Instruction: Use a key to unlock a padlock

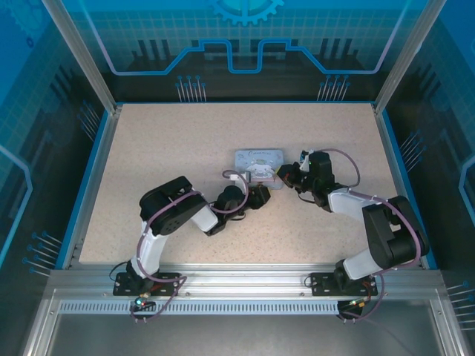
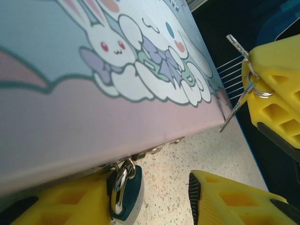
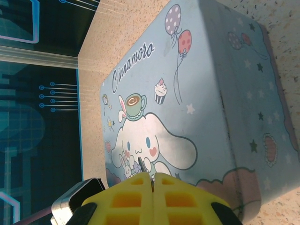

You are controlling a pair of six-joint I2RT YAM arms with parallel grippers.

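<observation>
Key (image 2: pixel 237 107) and padlock (image 2: pixel 125 194) before insertion.
Padlock at 7 o'clock was flanked by the spread left gripper (image 2: pixel 152 192), likely for steadying; key at 2 o'clock was pinched by the right gripper (image 3: pixel 152 185).

padlock (image 2: pixel 126 197): tiny, dark teal body, silver shackle on top. Hangs by shackle, body tilted slightly, bottom centre of left wrist view. Can't tell if locked. key (image 2: pixel 236 107): thin silver-grey sliver, upper right of same view, tip slanting down-left, well apart from padlock, off the tabletop.
</observation>
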